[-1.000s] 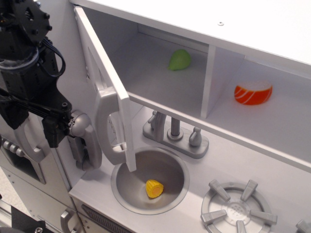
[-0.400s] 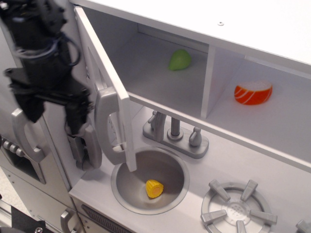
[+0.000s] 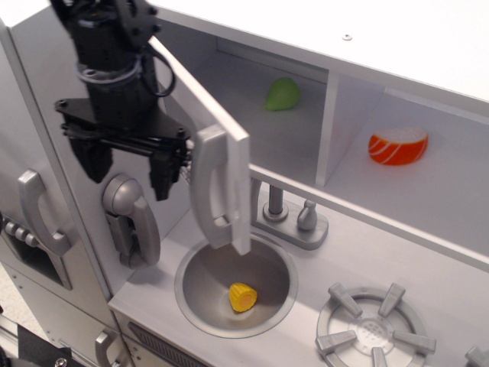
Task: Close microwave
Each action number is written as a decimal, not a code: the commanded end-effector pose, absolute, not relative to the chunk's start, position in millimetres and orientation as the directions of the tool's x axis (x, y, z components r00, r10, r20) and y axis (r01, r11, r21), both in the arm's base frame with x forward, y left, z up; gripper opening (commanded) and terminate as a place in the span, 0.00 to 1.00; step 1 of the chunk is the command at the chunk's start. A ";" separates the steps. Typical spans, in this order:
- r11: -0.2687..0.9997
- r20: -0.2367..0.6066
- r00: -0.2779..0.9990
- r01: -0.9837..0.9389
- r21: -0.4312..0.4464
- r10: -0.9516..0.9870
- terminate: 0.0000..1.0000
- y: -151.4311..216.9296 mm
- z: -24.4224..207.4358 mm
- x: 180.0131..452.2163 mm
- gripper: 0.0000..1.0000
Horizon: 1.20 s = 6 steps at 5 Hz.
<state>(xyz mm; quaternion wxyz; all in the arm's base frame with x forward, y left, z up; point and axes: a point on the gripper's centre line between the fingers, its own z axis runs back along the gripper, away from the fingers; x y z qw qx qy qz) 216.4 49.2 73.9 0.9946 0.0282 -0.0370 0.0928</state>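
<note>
Yellow corn (image 3: 243,296) lies in round sink (image 3: 200,294) at counter front; burner (image 3: 374,328) to its right. Grey phone (image 3: 131,218) hangs on left wall, just under black gripper (image 3: 127,167). Gripper fingers (image 3: 161,174) spread wide, holding nothing, beside outer face of microwave door (image 3: 205,122). Door stands half open, grey handle (image 3: 212,186) hanging over sink. Faucet (image 3: 294,219) behind sink. Microwave (image 3: 252,115) above, upper left; green pear (image 3: 282,94) inside. Orange-white salmon piece (image 3: 397,145) on open shelf to right.
</note>
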 end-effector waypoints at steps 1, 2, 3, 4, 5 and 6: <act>0.985 0.129 0.978 -0.169 0.045 0.162 0.00 25.3 75.8 245.6 1.00; 0.982 0.137 0.973 -0.189 0.020 0.184 0.00 18.8 76.4 259.7 1.00; 0.981 0.165 0.968 -0.192 -0.001 0.189 0.00 14.6 76.8 269.6 1.00; 0.979 0.171 0.965 -0.202 -0.011 0.201 0.00 13.5 77.9 279.8 1.00; 0.978 0.177 0.962 -0.208 -0.018 0.208 0.00 11.9 78.4 286.2 1.00; 0.977 0.185 0.959 -0.213 -0.026 0.215 0.00 10.8 80.1 291.1 1.00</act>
